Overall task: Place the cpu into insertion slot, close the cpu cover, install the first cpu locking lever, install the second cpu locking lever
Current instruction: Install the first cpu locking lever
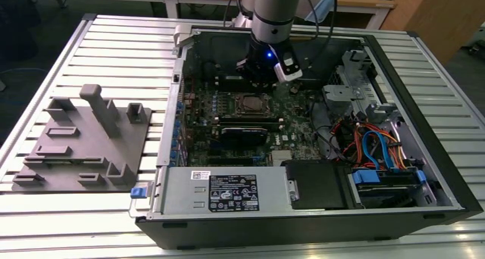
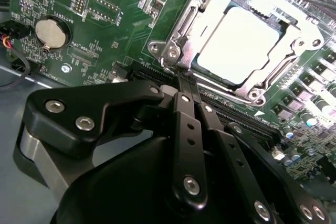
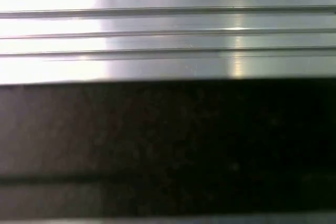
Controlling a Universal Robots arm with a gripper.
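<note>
The cpu [image 2: 239,43] lies flat in the insertion slot [image 2: 211,78] on the green board, its pale metal top facing up. The silver cpu cover [image 2: 207,11] lies down around it, and the chip shows through its window. My gripper [image 2: 185,80] is shut, its two black fingers pressed together. Their tips are at the corner of the socket, against the silver frame. Whether a lever is pinched between them I cannot tell. In the exterior view the gripper [image 1: 262,83] hangs just behind the cpu [image 1: 251,104] inside the open computer case.
A coin battery [image 2: 51,32] sits on the board beside the socket. Black memory sticks [image 1: 246,122] lie just in front of the socket. The case holds a power supply [image 1: 220,193] and coloured cables [image 1: 375,142]. A grey fixture plate [image 1: 83,140] stands at the exterior view's left.
</note>
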